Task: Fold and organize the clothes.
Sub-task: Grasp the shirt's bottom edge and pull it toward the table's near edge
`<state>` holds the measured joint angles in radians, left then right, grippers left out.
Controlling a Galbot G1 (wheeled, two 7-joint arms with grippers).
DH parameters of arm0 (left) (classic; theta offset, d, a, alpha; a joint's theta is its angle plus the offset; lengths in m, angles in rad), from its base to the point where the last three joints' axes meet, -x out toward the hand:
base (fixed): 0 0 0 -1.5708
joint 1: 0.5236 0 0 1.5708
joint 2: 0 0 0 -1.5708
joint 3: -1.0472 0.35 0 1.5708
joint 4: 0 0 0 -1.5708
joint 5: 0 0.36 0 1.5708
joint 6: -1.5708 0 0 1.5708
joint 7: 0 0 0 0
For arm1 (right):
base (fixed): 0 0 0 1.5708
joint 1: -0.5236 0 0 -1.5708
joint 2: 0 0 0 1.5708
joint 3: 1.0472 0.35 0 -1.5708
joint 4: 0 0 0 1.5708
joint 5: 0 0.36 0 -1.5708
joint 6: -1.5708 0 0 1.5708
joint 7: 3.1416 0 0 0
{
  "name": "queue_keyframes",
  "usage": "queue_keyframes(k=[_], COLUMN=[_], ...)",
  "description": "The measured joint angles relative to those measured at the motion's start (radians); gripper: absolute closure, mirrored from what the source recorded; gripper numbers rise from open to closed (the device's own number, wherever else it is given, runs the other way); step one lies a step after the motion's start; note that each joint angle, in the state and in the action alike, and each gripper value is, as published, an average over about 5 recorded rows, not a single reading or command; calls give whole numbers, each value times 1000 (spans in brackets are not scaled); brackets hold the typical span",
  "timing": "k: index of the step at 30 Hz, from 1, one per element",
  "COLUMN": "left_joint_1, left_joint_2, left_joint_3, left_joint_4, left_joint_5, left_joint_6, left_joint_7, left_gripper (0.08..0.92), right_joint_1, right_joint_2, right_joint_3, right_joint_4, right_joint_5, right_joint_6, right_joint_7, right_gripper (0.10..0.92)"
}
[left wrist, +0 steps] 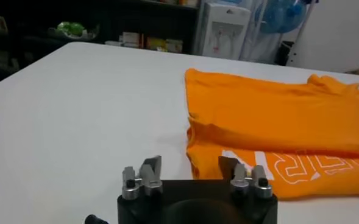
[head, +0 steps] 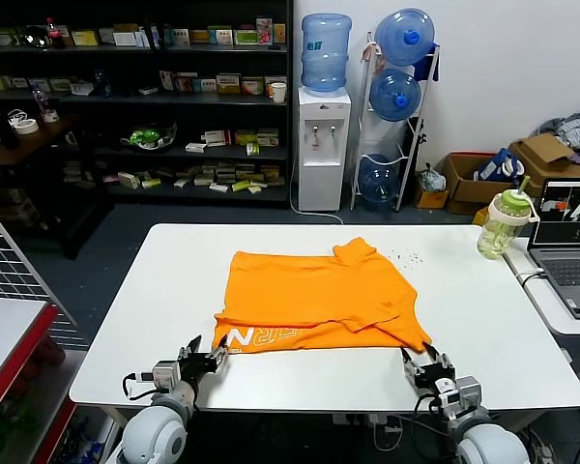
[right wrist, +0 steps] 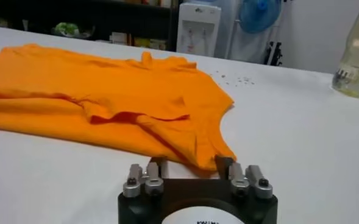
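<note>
The orange T-shirt [head: 317, 298] lies partly folded in the middle of the white table [head: 483, 319], white lettering showing along its near left edge. My left gripper [head: 209, 358] is open at the near left corner of the shirt; in the left wrist view the gripper [left wrist: 191, 167] has its jaws apart, with the shirt's corner [left wrist: 270, 122] just ahead of them. My right gripper [head: 423, 364] is open at the shirt's near right corner; in the right wrist view the gripper [right wrist: 191, 163] has its jaws on either side of the tip of the shirt [right wrist: 136, 103].
A green-lidded drinking bottle [head: 503, 222] stands at the table's far right, next to a laptop [head: 570, 242] on a side table. Small crumbs [head: 406, 257] lie beyond the shirt. Shelves, a water dispenser [head: 325, 126] and bottle rack stand behind.
</note>
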<state>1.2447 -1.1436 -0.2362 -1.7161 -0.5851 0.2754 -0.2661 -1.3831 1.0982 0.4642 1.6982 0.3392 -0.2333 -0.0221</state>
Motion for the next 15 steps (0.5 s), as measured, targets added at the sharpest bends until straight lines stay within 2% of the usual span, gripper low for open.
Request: queue_keyframes(k=[9, 12, 15], left_joint_1=[4, 3, 3], left_joint_2=[-9, -10, -8], left_joint_3=[8, 9, 9], left_joint_4=[9, 9, 6], left_joint_5=[12, 12, 11], left_joint_6=[-7, -9, -9], left_joint_7=[-1, -1, -5], left_gripper=[661, 748, 835], right_joint_1=[-5, -10, -18], right_joint_2=[-3, -4, -9], right_joint_3=[4, 5, 8], right_joint_4=[7, 11, 21], right_joint_5=[10, 16, 25], right_joint_6=[15, 19, 20], right_joint_7=[-1, 1, 6], right_gripper=[839, 894, 901])
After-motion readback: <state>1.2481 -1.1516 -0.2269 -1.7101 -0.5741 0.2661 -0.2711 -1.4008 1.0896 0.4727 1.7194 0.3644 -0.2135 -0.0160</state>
